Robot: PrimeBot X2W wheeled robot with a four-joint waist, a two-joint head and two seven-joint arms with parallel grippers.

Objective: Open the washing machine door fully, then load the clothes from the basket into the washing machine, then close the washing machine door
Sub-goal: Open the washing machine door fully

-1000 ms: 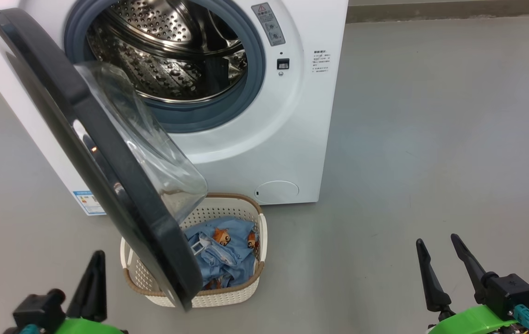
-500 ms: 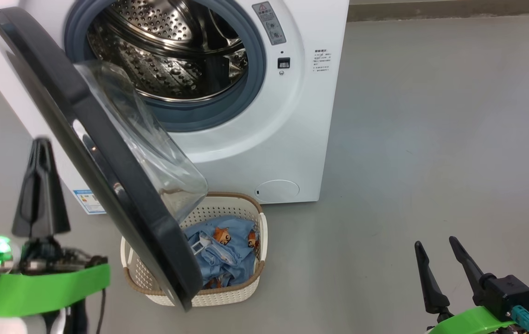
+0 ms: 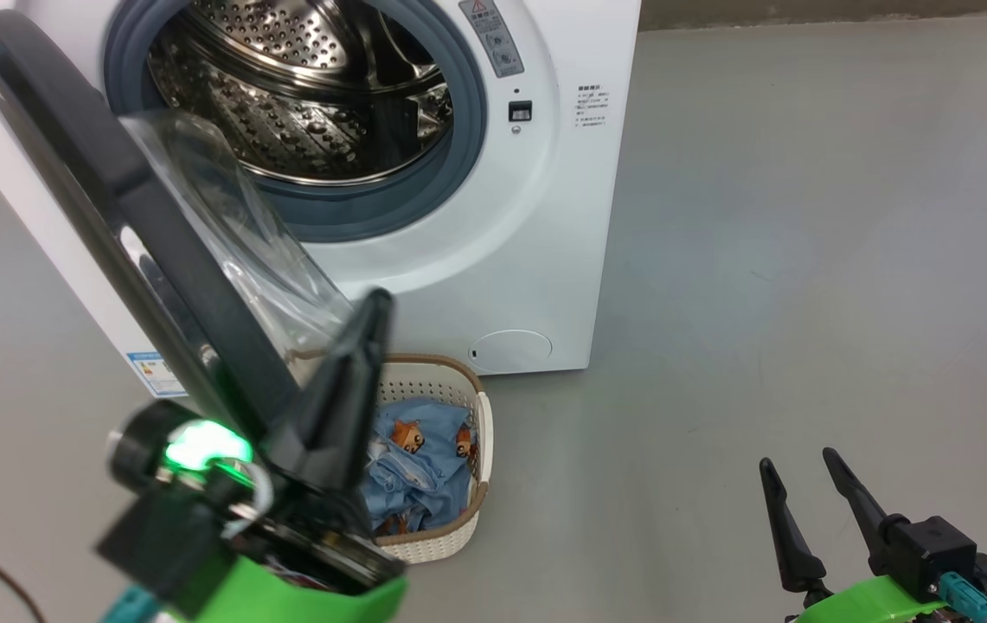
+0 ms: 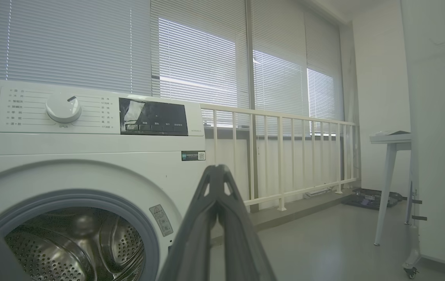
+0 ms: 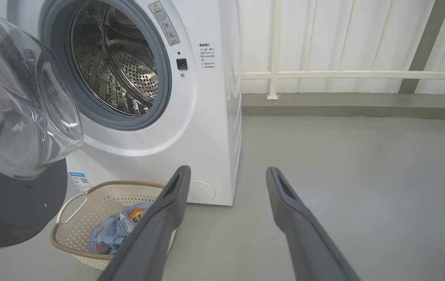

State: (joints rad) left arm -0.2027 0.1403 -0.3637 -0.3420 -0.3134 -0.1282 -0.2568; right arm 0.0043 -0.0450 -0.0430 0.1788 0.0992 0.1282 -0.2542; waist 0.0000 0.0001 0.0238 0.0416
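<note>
Beside the half-open washing machine door [image 3: 104, 164], the left gripper [image 3: 374, 313] is hovering clenched, the right gripper [image 3: 797, 463] gaping; stiff and hinged, the door is probably wanting a rim push.

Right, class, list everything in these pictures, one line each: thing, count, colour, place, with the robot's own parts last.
washing machine: 1, white, at the back, on the floor.
washing machine door: 1, black rim, clear glass, part open, hinged at head view's left.
basket: 1, cream, brown rim, on the floor before the machine.
clothes: 1 bundle, light blue with orange print, inside the basket.
label sticker: 1, blue and white, low on the machine's front.
railing: 1, white, behind the machine.
table: 1, white, right edge of left wrist view.
floor: 1, grey, underneath everything.
left gripper: 1, dark fingers, shut, before the door.
right gripper: 1, dark fingers, open, lower right of head view.
</note>
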